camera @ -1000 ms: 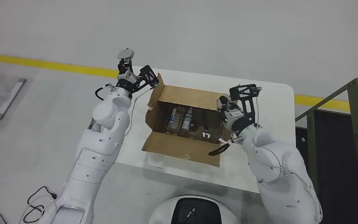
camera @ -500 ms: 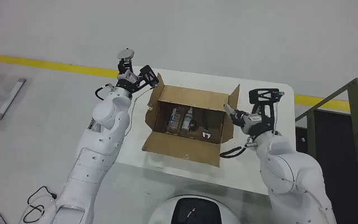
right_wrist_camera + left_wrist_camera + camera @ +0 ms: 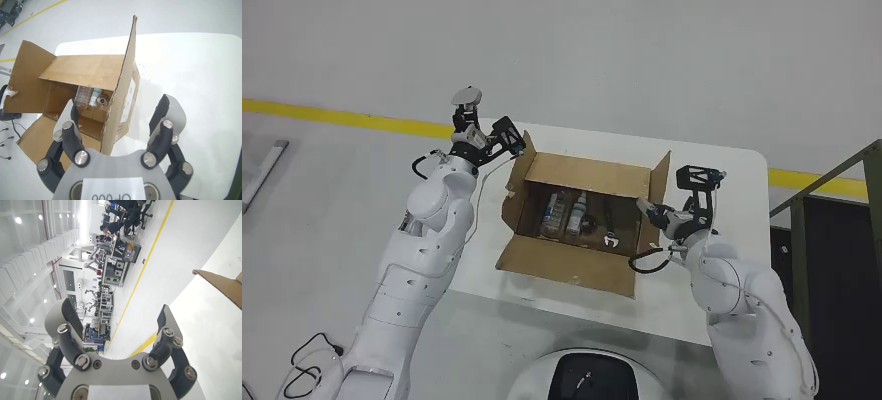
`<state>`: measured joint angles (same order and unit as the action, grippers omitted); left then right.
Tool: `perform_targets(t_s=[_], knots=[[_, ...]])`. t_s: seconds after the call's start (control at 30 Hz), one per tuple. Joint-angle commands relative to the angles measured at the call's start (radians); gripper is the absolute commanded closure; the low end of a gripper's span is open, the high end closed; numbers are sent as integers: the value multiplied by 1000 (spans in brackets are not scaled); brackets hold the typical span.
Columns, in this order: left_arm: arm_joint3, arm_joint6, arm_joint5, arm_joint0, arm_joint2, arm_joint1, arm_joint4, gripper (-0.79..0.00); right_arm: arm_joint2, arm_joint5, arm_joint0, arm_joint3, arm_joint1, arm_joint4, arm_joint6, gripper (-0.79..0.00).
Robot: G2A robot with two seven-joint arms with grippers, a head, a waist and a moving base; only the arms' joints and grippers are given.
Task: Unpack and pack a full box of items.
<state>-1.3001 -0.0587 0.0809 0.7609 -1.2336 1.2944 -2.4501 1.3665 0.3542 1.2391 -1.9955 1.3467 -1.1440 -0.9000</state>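
Note:
An open cardboard box point(image 3: 578, 180) stands in the middle of the white table point(image 3: 737, 215). Inside lie a clear bottle, a white bottle and a dark wrench-like tool point(image 3: 610, 228). The right wrist view shows the bottles point(image 3: 84, 95) beside a round metal part point(image 3: 102, 100). My right gripper point(image 3: 698, 180) hangs open just right of the box's upright right flap point(image 3: 658, 182). That flap point(image 3: 122, 75) lines up with the gap between the right gripper point(image 3: 117, 111) fingers. My left gripper point(image 3: 506, 132) is open and empty at the box's far left corner, beside the left flap point(image 3: 217, 283).
The box's near flap point(image 3: 567, 265) lies folded out toward the table's front edge. Bare tabletop lies right of the box point(image 3: 189, 75). A yellow floor line point(image 3: 342, 117) runs behind the table, and a dark frame point(image 3: 842, 220) stands at the far right.
My right gripper swung from above the box's right end out to the right, then eased back slightly. The right flap now stands upright. The left arm has stayed still.

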Motion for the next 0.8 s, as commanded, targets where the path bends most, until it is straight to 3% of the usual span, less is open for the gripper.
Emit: perform_targets(t_s=[0.0, 0.03, 0.47, 0.77], knots=[[0, 0, 0, 0, 0, 0, 0, -785, 1, 6, -4, 12, 1, 10, 5, -99], [0, 0, 0, 0, 0, 0, 0, -785, 1, 7, -4, 15, 1, 12, 6, 0], [0, 0, 0, 0, 0, 0, 0, -785, 24, 16, 10, -4, -1, 16, 1, 0], [0, 0, 0, 0, 0, 0, 0, -785, 91, 16, 46, -92, -9, 4, -24, 0]])
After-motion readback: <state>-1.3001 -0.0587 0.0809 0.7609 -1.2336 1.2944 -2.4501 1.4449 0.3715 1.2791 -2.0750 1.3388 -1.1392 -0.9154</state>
